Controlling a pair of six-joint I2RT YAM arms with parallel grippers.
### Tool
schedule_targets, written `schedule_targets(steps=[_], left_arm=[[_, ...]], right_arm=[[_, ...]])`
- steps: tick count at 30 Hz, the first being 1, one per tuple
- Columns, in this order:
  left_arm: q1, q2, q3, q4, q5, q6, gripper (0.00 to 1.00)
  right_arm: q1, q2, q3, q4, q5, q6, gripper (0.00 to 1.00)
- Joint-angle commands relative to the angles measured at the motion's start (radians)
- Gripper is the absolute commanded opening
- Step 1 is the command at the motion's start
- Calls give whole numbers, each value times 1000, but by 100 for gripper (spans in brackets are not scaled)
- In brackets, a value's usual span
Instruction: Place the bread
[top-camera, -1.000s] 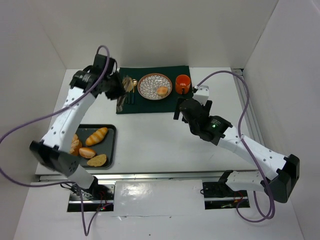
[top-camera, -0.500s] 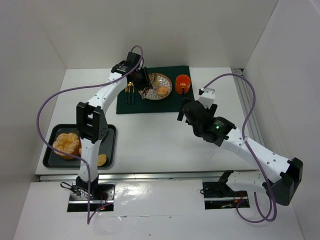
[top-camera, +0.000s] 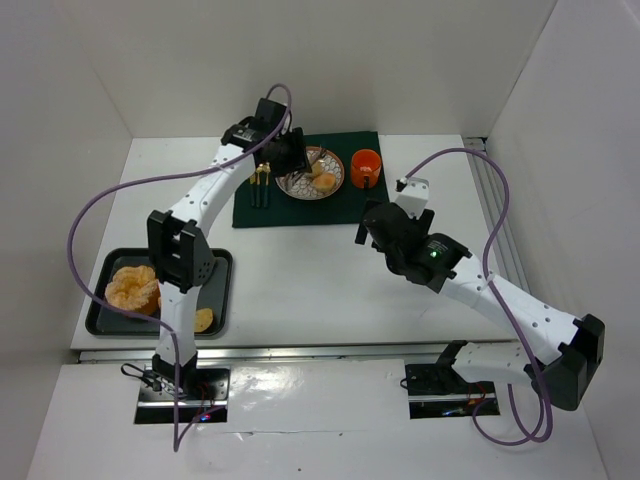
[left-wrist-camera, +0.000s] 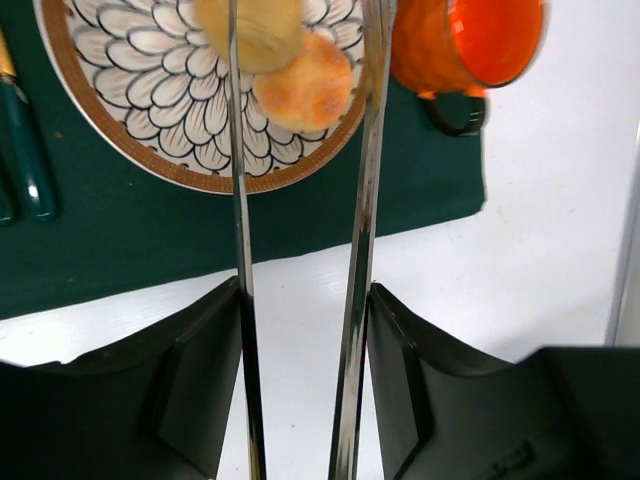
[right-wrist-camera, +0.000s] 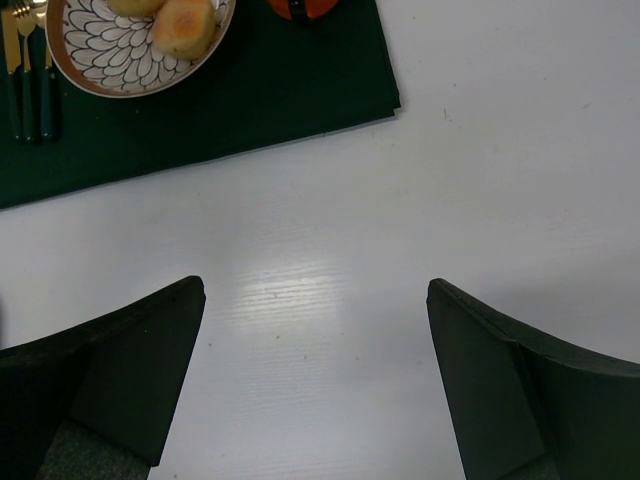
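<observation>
- Plainly, the left hand is pinching a pair of tongs, its fingers pressed against the outside of both blades, which stand a little apart toward their tips.
- The pale bread sits straight ahead of this hand at the tong tips, over the plate and just beside a browner roll. The left blade crosses it in the wrist view, so I cannot tell whether it is resting on the plate or caught by the blades.
- If the blades part unevenly, the pale bread could cling to the left one and be dragged off the plate when the hand draws back.
- It could also push the browner roll toward the rim.
- A cup stands just right of the right blade, so a sideways swing would likely knock it.
- Cutlery lies to the hand's left on the dark cloth, also near.
- The freest way out looks to be straight back and up, toward the bare counter beneath and behind the hand.
- The right hand has its fingers spread wide and holds nothing. It is well apart from the plate, which lies ahead to its left.
</observation>
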Motion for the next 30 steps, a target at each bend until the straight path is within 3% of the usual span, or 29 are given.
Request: schedule_targets(steps=[1,7,13,17,21,30], left_arm=[[1,-133,7,30,-30,43,62],[1,-133,-5,21,-43,33,61],[-8,-272,-132,42,-84,23,59],[-8,-407,-279,42,-104,1,59],[-17,-588,-527,70,-142,15,59],[-151,-881,-1020,269,-282,-69,59]], right_arm=[[-6,4,20,4,2,-2,99],[-6,4,20,3,2,-2,99],[-6,-5,1,16,-7,-2,99],[-6,51,36,25,-17,-12,99],[-6,74,33,44,-27,-31,99],[-35,85,-4,91,-66,-59,99]])
